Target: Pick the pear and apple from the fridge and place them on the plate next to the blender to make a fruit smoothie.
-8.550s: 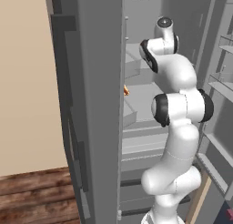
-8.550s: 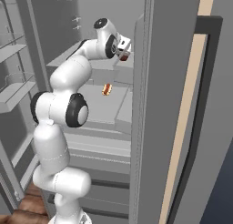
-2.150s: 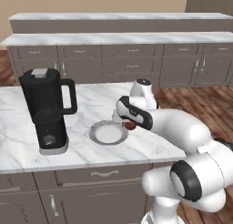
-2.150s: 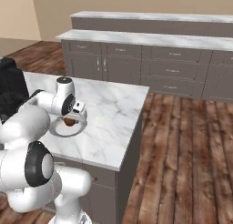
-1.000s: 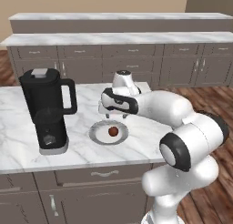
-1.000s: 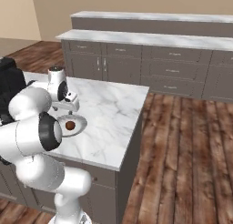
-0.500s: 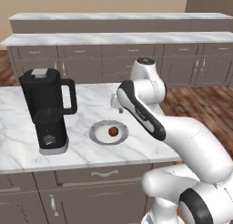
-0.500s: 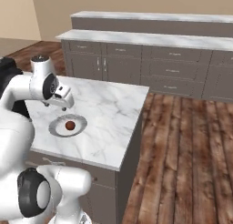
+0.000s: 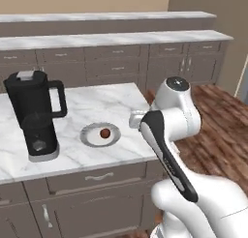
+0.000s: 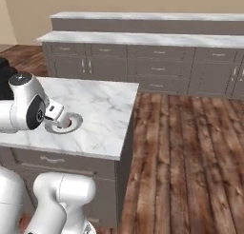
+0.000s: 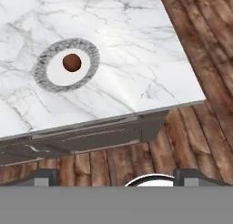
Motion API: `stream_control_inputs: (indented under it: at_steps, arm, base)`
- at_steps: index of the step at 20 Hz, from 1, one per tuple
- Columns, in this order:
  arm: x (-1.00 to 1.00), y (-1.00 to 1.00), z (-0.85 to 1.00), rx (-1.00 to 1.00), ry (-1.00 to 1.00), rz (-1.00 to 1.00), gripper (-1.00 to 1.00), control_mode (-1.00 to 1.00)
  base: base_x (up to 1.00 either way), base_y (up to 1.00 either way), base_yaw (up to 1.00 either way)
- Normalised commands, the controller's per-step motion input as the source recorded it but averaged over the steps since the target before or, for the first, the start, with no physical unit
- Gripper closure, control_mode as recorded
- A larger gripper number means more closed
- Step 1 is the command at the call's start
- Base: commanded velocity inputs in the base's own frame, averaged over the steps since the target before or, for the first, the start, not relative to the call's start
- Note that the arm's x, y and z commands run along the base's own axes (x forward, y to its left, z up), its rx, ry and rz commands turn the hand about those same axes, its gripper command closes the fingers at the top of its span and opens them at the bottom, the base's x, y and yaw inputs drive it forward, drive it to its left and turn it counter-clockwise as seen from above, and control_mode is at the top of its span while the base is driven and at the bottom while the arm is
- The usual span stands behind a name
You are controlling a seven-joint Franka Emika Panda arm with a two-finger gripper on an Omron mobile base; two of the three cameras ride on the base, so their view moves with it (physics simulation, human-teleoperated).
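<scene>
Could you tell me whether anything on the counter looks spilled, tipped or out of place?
Nothing stands out. The blender stands upright, and one small fruit sits inside the plate beside it.

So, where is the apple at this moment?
The apple lies in the middle of the plate on the marble counter, to the right of the blender in the left base view.

White marble counter (image 9: 97,104) — blender (image 9: 34,113) and plate (image 9: 89,135) upon it.
</scene>
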Motion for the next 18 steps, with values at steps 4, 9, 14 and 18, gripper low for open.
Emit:
stream_control_inputs:
  at_steps: [4, 9, 14, 18]
  arm:
    - [0.00, 0.00, 0.00, 0.00, 0.00, 0.00, -1.00, 1.00]
    - [0.00, 0.00, 0.00, 0.00, 0.00, 0.00, -1.00, 1.00]
    - [0.00, 0.00, 0.00, 0.00, 0.00, 0.00, -1.00, 1.00]
    - [0.00, 0.00, 0.00, 0.00, 0.00, 0.00, -1.00, 1.00]
  base:
    - [-0.92, 0.00, -0.70]
    - [-0.60, -0.03, -0.77]
    - [-0.36, -0.23, -0.76]
    - [-0.12, -0.61, -0.72]
